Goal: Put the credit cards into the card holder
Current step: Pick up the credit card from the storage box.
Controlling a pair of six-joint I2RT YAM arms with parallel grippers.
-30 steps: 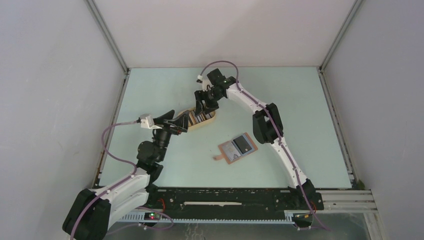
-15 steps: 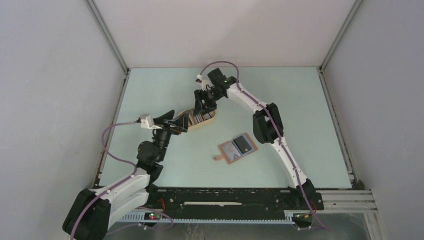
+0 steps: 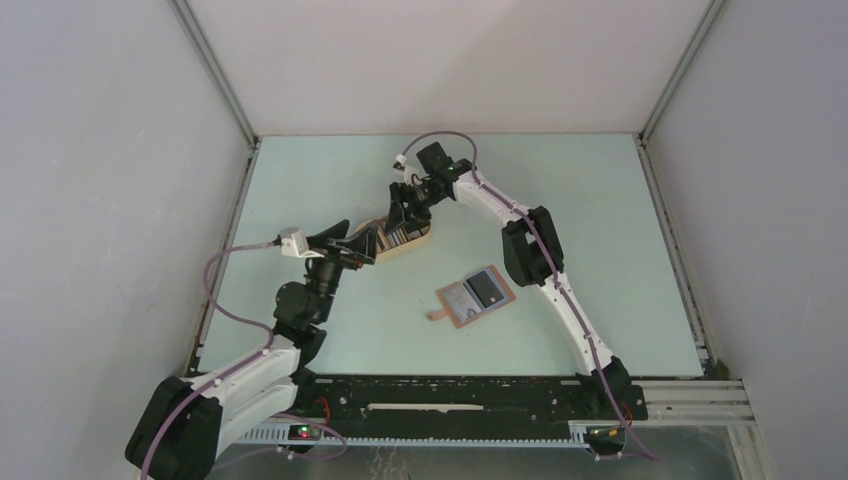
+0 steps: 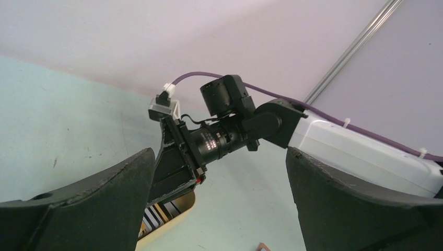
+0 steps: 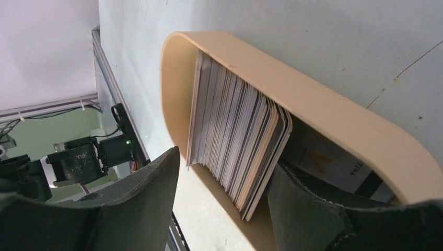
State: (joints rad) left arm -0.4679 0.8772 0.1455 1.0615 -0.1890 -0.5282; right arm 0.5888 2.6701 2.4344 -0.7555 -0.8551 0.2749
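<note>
The card holder [image 3: 476, 298] is seemingly holding two cards [image 3: 487, 289] already. The right fingers [image 5: 130, 209] are loosely straddling the stack [image 5: 235, 141] in the tray [image 5: 324, 115], and the left fingers [image 4: 94, 209] are gaping empty.

- The place is a robotics lab test cell, not a home or a shop.
- Plain white panels [image 3: 100, 200] close in the work area on three sides, joined by bare aluminium frame posts [image 3: 215, 70].
- The pale green table [image 3: 600, 200] shows small scuffs.
- The left arm [image 3: 300, 300] and the right arm [image 3: 527, 255] stand on a black mounting rail [image 3: 450, 400] at the near edge.
- A purple cable [image 4: 194, 76] runs exposed to a camera [image 4: 219, 144] fixed on the right wrist.
</note>
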